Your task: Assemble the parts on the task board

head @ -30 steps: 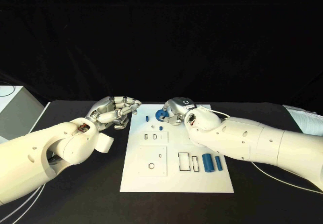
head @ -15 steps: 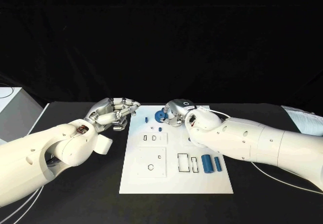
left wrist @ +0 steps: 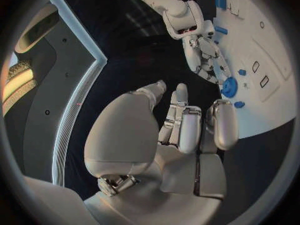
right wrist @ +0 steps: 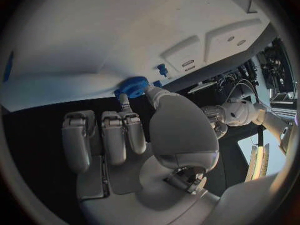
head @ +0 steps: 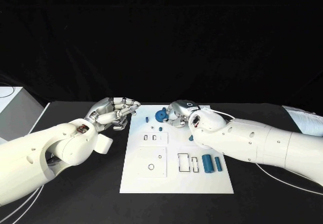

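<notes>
One round blue part (head: 161,114) sits at our right hand's fingertips, at the far edge of the task board (head: 176,179), not pinched between them, and we cannot tell whether it touches the board. Beside it, a small blue peg (head: 147,119) stands near the board's far left corner, and another small blue piece (head: 162,128) lies just nearer to us. Two blue cylinders (head: 207,163) lie side by side toward the board's right edge, next to narrow rectangular slots (head: 183,161). A raised square with an oval hole (head: 151,162) occupies the left side of the board. Our left hand (head: 115,112) hovers over the dark surface (head: 87,196) just off the board's far left corner, fingers curled inward with nothing in them.
</notes>
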Robot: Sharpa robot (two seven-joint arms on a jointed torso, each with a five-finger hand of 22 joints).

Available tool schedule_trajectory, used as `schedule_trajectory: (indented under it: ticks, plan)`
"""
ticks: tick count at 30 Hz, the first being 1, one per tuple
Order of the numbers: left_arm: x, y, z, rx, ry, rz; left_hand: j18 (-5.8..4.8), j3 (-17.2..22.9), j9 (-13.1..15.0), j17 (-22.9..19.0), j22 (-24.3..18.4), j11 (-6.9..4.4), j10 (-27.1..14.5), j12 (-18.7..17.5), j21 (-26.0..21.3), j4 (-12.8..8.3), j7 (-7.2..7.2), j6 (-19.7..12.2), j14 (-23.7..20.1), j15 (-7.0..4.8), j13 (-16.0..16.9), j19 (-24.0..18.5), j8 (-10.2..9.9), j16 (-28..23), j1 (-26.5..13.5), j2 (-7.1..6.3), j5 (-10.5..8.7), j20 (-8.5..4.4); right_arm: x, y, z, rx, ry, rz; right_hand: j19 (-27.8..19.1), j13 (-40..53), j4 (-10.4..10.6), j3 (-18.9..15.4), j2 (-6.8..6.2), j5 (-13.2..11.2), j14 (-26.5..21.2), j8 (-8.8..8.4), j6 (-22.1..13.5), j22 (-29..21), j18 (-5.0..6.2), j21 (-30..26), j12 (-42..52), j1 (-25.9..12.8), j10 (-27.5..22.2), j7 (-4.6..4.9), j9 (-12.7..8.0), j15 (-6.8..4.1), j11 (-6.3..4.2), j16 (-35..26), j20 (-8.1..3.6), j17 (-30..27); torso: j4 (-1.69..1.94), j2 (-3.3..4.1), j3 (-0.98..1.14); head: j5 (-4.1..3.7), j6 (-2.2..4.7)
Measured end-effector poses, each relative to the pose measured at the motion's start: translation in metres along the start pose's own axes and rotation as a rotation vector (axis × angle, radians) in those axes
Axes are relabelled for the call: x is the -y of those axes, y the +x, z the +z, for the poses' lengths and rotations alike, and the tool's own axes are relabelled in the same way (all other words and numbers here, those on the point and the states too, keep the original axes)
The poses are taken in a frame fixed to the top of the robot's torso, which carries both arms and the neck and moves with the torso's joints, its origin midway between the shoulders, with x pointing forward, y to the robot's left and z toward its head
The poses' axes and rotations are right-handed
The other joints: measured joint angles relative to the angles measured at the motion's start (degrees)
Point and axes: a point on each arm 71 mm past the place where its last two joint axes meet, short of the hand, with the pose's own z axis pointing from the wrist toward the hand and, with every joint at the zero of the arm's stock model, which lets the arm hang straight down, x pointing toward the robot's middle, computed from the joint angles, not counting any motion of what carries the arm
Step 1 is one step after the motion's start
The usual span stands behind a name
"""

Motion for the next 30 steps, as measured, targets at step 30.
schedule_trajectory:
  ticks: [30]
  plan:
    - [-0.003,-0.003,-0.001,0.010,-0.007,0.003,0.00,0.16,0.04,0.00,-1.53,0.00,0.00,-0.22,-0.71,-0.16,0.00,0.00,-0.46,0.17,-0.27,-1.03,0.00,-0.83,0.00,0.00,0.00,-0.01,0.018,-0.028,-0.028,0.109,0.000,0.087,0.00,0.04,-1.05,1.05,-0.96,0.22,0.00,-0.28,0.54,-0.01,0.00,0.23,0.00,0.96,0.00,0.18,-0.05,0.00,0.00,0.00,0.00,-0.01,-0.15,-0.14,0.09,-0.53,0.32]
